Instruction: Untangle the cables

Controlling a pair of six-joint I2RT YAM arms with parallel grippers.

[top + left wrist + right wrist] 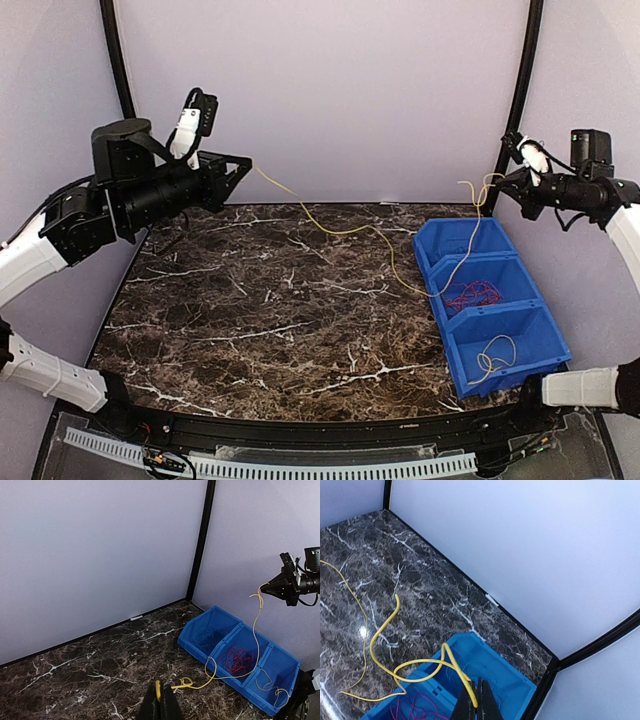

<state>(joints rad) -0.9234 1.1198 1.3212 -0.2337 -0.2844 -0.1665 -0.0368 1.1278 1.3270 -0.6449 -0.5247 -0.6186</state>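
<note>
One yellow cable [340, 232] hangs between my two raised grippers and sags down to the marble table [250, 320]. My left gripper [248, 165] is shut on one end, high at the back left; the left wrist view shows the cable [200, 685] pinched between its jaws [161, 700]. My right gripper [505, 178] is shut on the other end above the blue bin [432, 268]; the right wrist view shows the cable [453, 665] at its jaws [477, 702]. The middle compartment holds a red cable [473, 295], the near one a pale yellow coil [495, 358], the far one a thin blue cable [207, 632].
The three-compartment bin stands along the table's right side. Black frame posts [520, 95] rise at both back corners in front of the white walls. A black rail and a white slotted strip [270, 462] run along the near edge.
</note>
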